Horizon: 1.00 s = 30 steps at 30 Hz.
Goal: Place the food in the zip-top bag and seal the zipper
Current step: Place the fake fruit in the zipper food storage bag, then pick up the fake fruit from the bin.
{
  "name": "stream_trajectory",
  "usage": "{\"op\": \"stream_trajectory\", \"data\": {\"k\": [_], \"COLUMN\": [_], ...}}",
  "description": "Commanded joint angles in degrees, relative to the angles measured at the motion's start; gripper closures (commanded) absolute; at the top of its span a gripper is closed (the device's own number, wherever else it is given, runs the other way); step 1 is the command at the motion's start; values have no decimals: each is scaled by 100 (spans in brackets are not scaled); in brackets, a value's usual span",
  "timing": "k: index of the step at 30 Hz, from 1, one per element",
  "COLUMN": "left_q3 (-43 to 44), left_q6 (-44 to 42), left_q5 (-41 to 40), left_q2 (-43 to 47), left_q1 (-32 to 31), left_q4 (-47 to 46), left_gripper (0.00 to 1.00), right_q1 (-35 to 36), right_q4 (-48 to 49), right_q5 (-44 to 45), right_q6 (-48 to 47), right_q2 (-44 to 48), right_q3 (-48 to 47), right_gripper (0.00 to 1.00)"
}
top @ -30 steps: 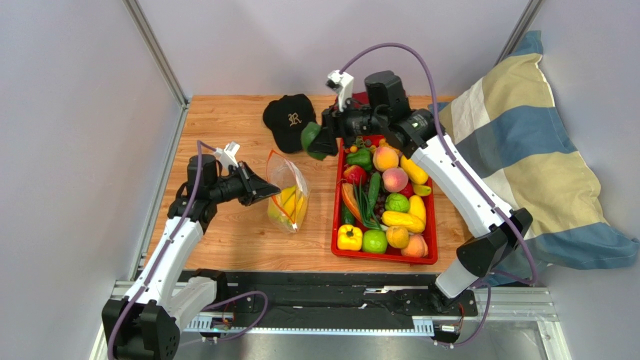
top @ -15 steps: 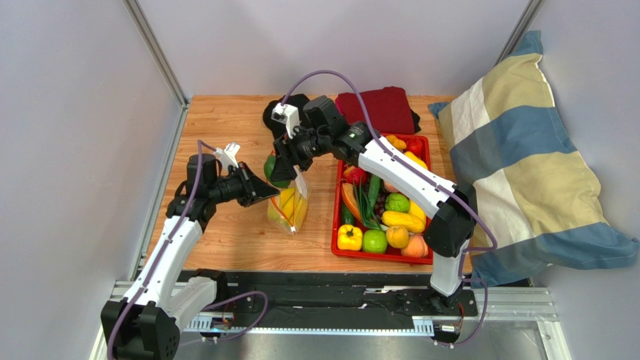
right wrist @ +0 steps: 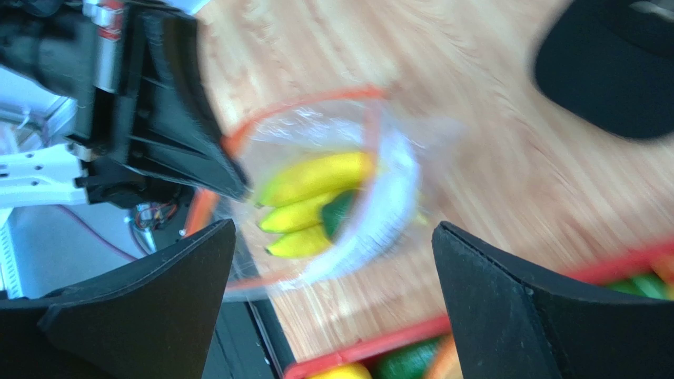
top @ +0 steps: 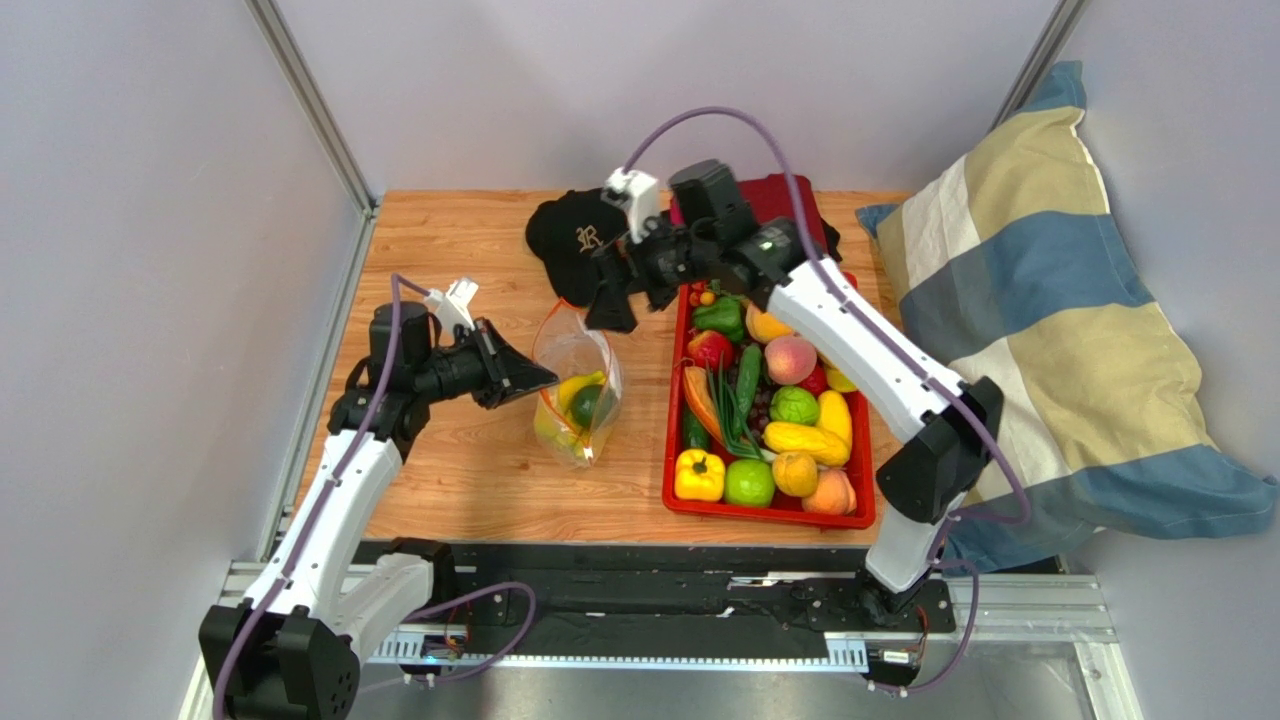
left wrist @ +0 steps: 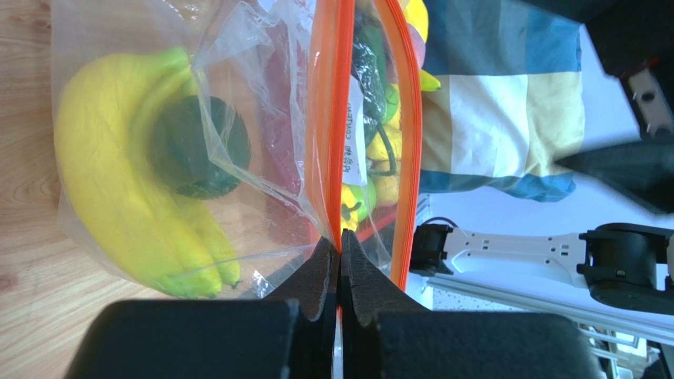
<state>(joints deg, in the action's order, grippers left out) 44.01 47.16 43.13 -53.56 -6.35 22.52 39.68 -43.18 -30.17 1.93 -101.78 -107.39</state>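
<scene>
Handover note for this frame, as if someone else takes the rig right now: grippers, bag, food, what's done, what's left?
Left gripper: shut on the zipper strip, holding the zip-top bag upright on the table with its mouth open.
Right gripper: open and empty, hovering over the bag on the tray side.
Done: a banana bunch and a dark green piece are inside the bag.
Left: most of the food lies in the red tray and needs bagging; the zipper is not yet sealed.
</scene>
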Motion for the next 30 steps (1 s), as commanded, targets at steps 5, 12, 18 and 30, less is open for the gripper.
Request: {"op": "stream_trajectory", "data": {"k": [5,12,18,30], "left_q3": [257,266,275,301], "left_q6": [-119,-128,-128,-172], "left_q5": [55,63,63,46], "left_q2": [12,-40,-75,-58], "left_q1": [-15,-42,-51,-59], "left_q4": [-2,-2,-11,41], "left_gripper": [100,100,100,100], "right_q1": [-1435,-1964,-2122,-2123], "right_q4": [-806,-1587,-1632,-1386], "right_q5": [904,1857,2463,2762], "right_q6": [-711,-1845,-2521,-2707], "right_q2": [1150,1196,1143,712], "right_q3": [1736,2030,2310,2601], "right_gripper": [0,0,0,5]}}
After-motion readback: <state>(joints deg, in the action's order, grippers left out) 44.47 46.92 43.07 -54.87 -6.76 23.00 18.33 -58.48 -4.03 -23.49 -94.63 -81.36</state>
